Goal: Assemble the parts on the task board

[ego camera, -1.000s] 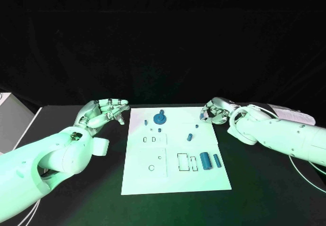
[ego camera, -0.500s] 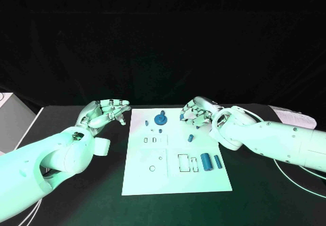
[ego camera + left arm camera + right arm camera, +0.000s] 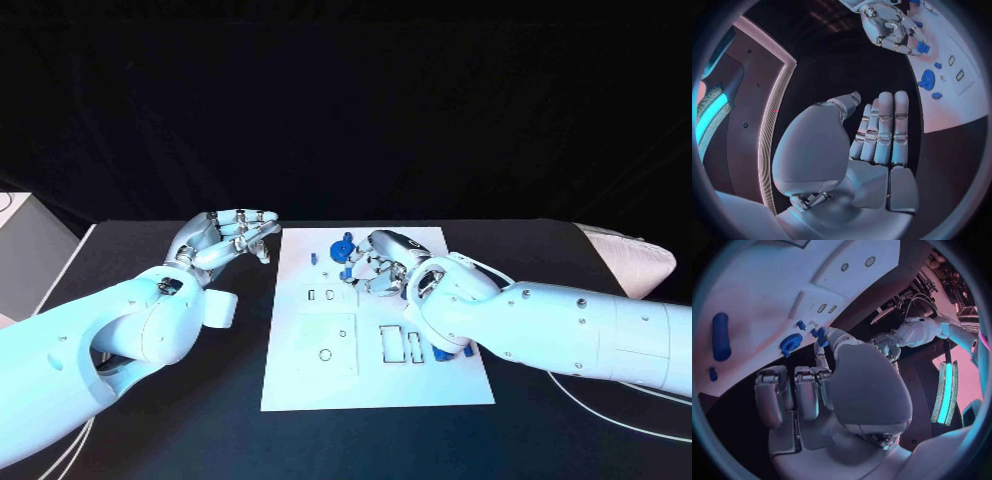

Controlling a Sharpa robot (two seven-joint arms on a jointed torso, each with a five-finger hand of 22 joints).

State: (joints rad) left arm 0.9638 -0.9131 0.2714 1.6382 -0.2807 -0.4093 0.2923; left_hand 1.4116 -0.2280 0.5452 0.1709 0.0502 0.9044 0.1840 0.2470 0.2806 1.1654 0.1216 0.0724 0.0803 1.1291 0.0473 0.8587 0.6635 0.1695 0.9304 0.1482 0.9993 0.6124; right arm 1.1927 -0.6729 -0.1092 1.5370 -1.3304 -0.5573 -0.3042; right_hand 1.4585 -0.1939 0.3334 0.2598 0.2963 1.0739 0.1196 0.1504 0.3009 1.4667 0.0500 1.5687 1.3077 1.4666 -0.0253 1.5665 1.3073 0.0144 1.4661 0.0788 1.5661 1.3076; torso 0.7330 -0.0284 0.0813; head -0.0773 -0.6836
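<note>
I see a dim scene with a black backdrop across the upper frame. Cool bluish light makes the white board [image 3: 375, 330] and arms glow at centre. My wrist views bend hard at their round edges, where pinkish tones and a bright cyan strip glare.
</note>
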